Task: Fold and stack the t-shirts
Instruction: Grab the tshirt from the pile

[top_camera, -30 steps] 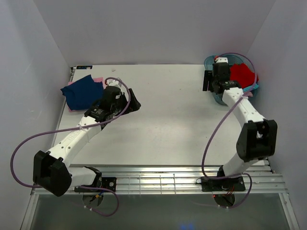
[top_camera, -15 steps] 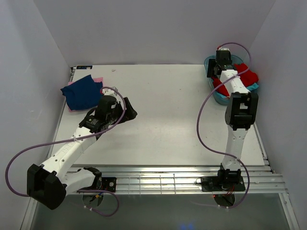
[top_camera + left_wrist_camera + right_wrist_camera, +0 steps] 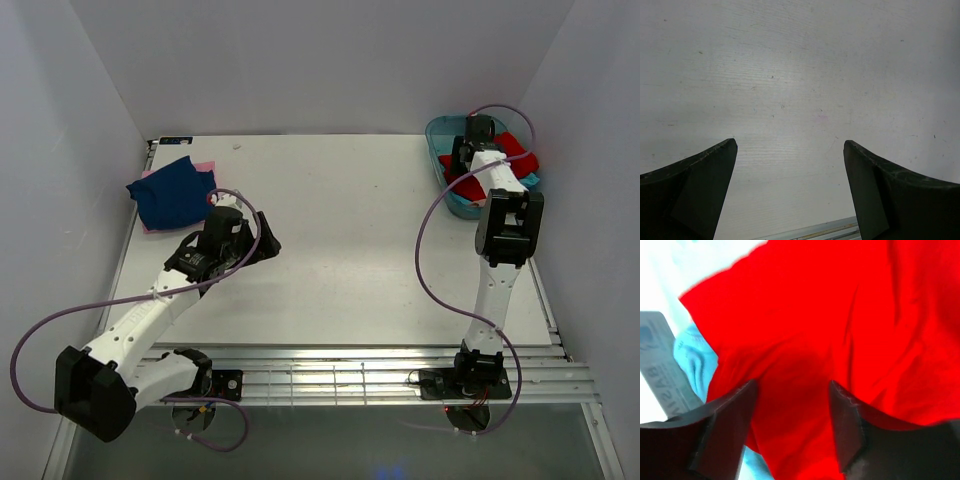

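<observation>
A navy blue t-shirt (image 3: 172, 196) lies folded at the far left of the table, on top of a pink t-shirt (image 3: 205, 165). My left gripper (image 3: 264, 240) (image 3: 790, 142) hangs open over bare table to the right of them, with nothing between its fingers. A bright red t-shirt (image 3: 516, 148) (image 3: 840, 315) lies crumpled in the teal tub (image 3: 440, 132) at the far right. My right gripper (image 3: 466, 160) (image 3: 792, 385) reaches down into the tub. Its jaws stand apart and press into the red cloth, which bulges between them. Turquoise cloth (image 3: 695, 360) shows beside the red one.
The white side walls stand close on both sides. The table's metal front rail (image 3: 830, 230) shows just below my left gripper. A purple cable loops around each arm. A small dark object (image 3: 175, 140) sits at the far left corner.
My right arm has swung further over the tub and lowered onto the red t-shirt, its jaws narrowing a little. The left arm has drawn back slightly toward the near side.
</observation>
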`<act>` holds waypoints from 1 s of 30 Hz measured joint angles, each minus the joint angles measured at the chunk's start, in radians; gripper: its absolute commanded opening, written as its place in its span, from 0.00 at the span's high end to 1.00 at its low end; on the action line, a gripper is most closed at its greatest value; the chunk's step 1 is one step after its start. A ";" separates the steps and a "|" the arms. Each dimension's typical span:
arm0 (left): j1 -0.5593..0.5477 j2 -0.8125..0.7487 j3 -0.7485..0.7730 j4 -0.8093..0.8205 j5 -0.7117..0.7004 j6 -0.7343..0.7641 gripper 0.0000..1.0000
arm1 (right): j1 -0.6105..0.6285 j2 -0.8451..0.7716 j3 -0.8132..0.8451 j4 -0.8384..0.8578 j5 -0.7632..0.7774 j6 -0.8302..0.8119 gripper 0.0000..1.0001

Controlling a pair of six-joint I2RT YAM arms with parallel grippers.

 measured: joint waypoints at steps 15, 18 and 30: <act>0.000 -0.013 -0.006 0.001 -0.015 -0.003 0.02 | -0.001 -0.002 -0.066 0.027 -0.064 -0.006 0.92; 0.000 -0.035 -0.026 -0.001 -0.017 -0.008 0.02 | -0.002 -0.015 -0.069 0.021 -0.077 -0.008 0.92; 0.000 -0.044 -0.037 -0.009 -0.035 -0.014 0.02 | 0.119 -0.363 0.043 -0.185 -0.164 -0.008 0.92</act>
